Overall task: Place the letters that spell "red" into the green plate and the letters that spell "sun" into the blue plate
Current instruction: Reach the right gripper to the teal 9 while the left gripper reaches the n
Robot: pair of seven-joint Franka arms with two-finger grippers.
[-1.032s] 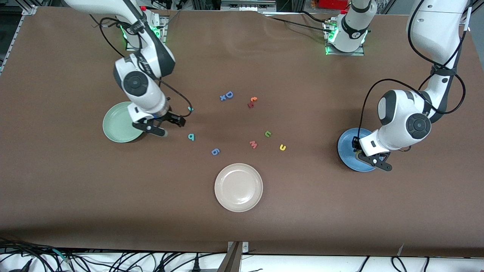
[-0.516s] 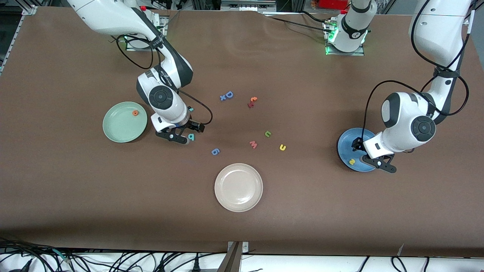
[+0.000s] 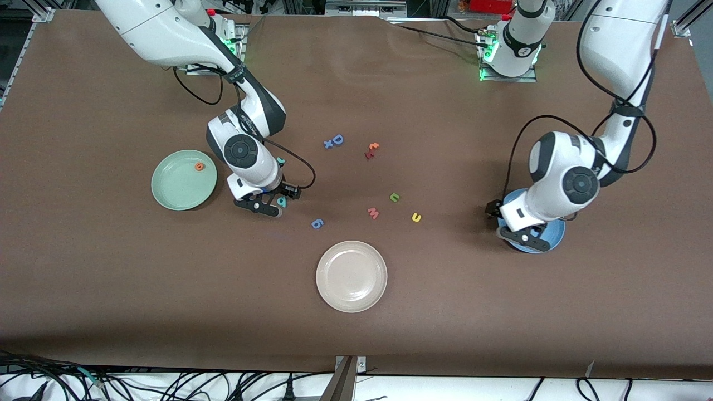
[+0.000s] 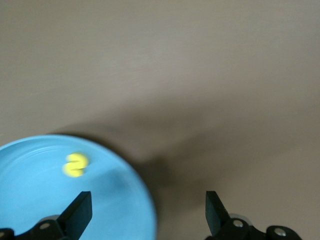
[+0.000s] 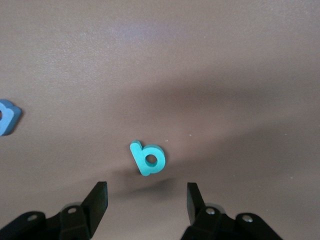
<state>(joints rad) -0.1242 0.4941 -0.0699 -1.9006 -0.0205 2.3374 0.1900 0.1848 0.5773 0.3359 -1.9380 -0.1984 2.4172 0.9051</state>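
Note:
My right gripper (image 3: 277, 199) hangs low and open over a teal "d" (image 3: 282, 201), which lies just ahead of its fingertips (image 5: 100, 192) in the right wrist view (image 5: 148, 160). A teal "r" (image 3: 280, 161) peeks out beside that arm. An orange "e" (image 3: 199, 166) lies in the green plate (image 3: 178, 189). My left gripper (image 3: 509, 224) is open over the rim of the blue plate (image 3: 551, 236), and a yellow "s" (image 4: 75, 165) lies in that plate (image 4: 40, 200). A green "n" (image 3: 394, 196) and a yellow "u" (image 3: 416, 217) rest mid-table.
A cream-white plate (image 3: 351, 275) sits nearest the front camera. A pinkish "w" (image 3: 372, 213), a blue "g" (image 3: 317, 223), a blue "D" (image 3: 334, 141) and a small orange and red pair (image 3: 371, 150) are scattered around the middle.
My right arm left the green plate, where the orange "e" now shows, and came over the teal "d". My left gripper opened, dropped the yellow "s" in the blue plate and shifted toward mid-table.

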